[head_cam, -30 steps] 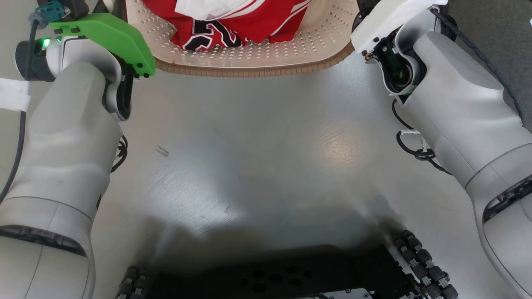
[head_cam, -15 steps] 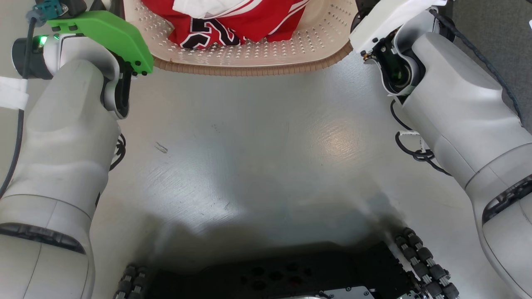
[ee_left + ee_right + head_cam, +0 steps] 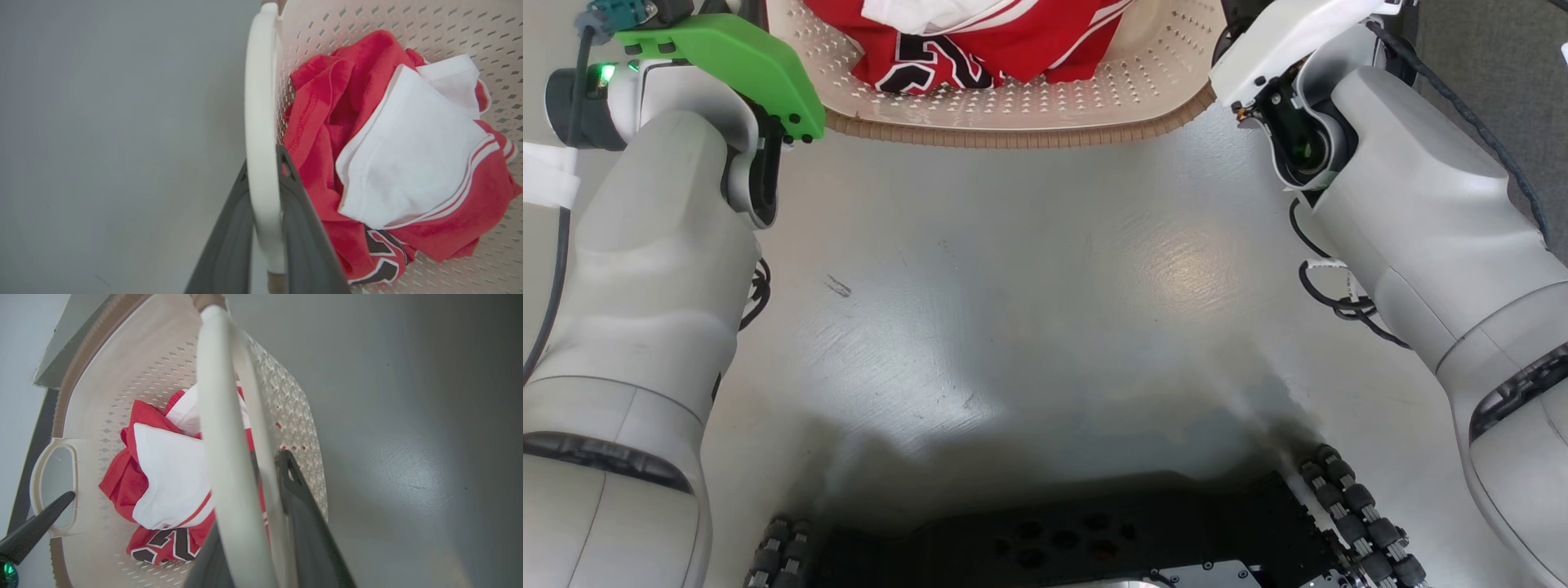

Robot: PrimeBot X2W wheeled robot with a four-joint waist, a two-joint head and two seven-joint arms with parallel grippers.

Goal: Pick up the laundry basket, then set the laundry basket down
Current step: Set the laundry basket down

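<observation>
Laundry basket [image 3: 1152, 73], red-white garment [image 3: 408, 163] inside: left hand [image 3: 263, 163] clamps one loop handle [image 3: 261, 102], right hand [image 3: 267, 457] the other.

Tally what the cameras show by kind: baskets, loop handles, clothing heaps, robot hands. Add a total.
laundry basket: 1
loop handles: 2 (left handle, right handle)
clothing heap, red and white: 1
hands: 2 (left hand, right hand), each closed on a handle
Total: 6

Smooth, glossy pale-grey floor [image 3: 1045, 269], with one small dark scuff mark [image 3: 837, 286]. The robot's black wheeled base [image 3: 1078, 539] stands on it. Contact between floor and cream perforated plastic laundry basket [image 3: 1094, 90] with brown rim: not determinable.
</observation>
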